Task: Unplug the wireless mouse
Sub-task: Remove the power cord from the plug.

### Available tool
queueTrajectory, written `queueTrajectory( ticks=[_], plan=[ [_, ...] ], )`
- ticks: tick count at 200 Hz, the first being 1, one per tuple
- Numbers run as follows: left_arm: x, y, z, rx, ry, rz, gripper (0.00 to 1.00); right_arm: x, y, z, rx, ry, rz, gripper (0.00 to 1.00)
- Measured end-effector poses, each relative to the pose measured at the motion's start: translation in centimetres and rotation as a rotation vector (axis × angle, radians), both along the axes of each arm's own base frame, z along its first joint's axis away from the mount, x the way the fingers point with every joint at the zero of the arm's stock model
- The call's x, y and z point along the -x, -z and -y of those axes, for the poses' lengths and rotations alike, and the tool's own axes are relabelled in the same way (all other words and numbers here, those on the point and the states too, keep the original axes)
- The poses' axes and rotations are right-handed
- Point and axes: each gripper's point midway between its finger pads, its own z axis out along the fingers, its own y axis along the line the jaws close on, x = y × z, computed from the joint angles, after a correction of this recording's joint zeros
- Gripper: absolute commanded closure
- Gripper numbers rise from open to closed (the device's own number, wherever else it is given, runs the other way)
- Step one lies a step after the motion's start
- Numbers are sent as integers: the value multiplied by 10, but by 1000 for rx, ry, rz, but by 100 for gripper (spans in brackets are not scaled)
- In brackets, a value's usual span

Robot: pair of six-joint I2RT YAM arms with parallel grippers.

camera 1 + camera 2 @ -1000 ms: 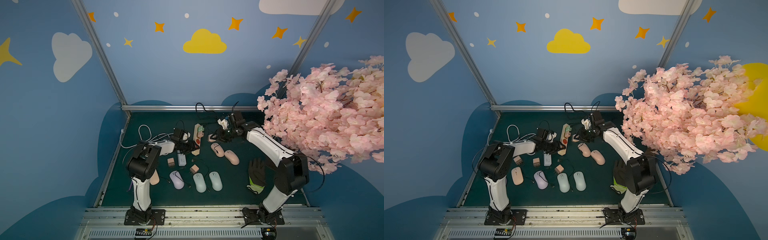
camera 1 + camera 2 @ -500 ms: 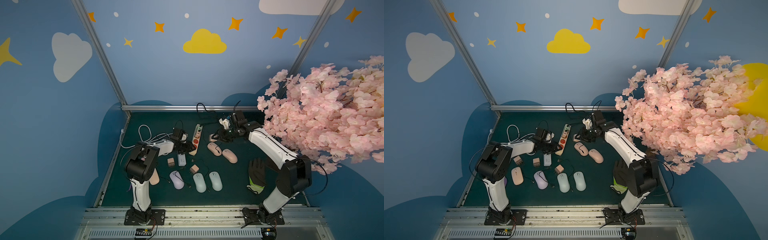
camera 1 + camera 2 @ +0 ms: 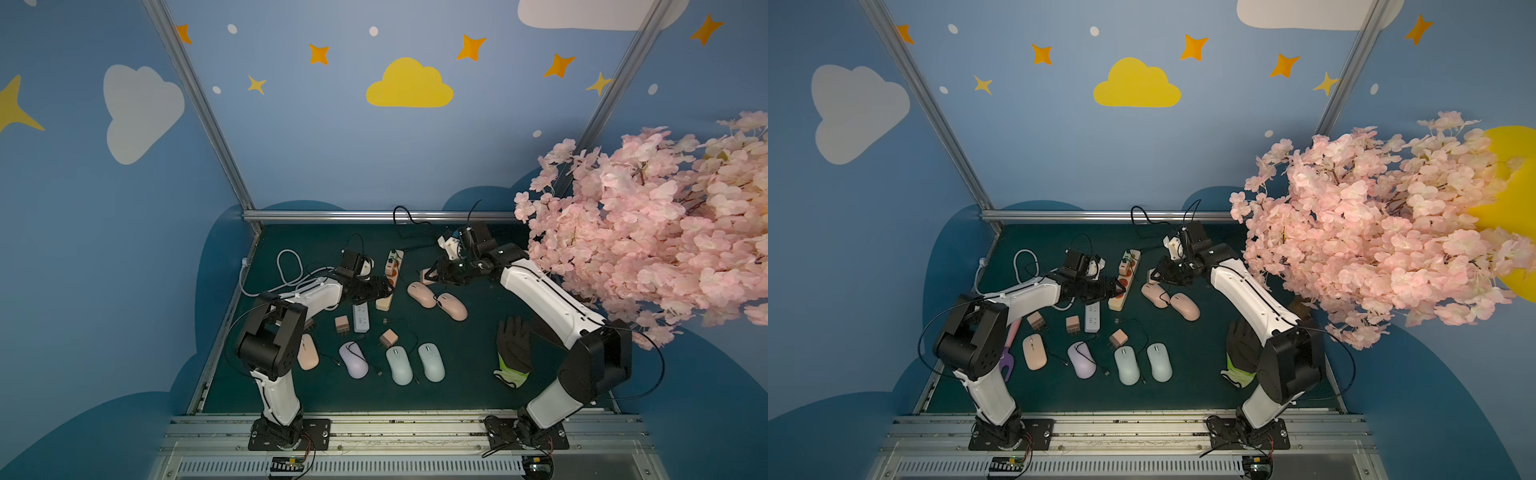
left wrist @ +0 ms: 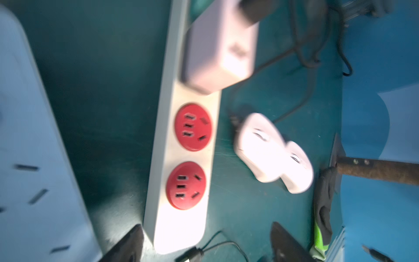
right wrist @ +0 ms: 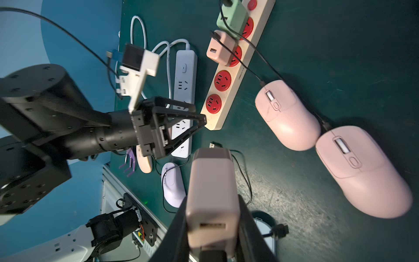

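While the left gripper is hanging open by the power strip, the right gripper is squeezing the pink charger near two pink mice, mid-frame in both top views.

The left claw has spread wide astride the power strip (pink mice slid slightly closer).

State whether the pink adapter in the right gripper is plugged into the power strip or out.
Out: the right gripper holds the pink adapter clear of the power strip, with two sockets empty.
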Motion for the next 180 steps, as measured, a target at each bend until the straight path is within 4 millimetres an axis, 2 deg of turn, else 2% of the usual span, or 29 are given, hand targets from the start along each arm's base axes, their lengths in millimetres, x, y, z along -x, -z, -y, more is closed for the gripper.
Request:
queueTrajectory(
  ticks=[48,63,82,103,131,154,180],
  plan=[
    [17,-87,8,-10,89,256,0,12,-15,9,47,-20,70,100],
    [28,-118,10,-11,126,378,0,18,-19,8,45,-44,79,100],
    [47,-146,10,-19,171,565,0,26,-21,6,38,-79,71,100],
    [70,-156,12,-44,244,777,2,35,-27,3,32,-121,56,100],
    [100,-144,26,-105,432,976,5,46,-46,-5,6,-179,68,100],
    [111,-151,40,-159,550,1113,6,56,-58,-15,-18,-234,73,100],
    [116,-164,52,-229,628,1246,8,65,-58,-26,-23,-283,40,100]
  ],
)
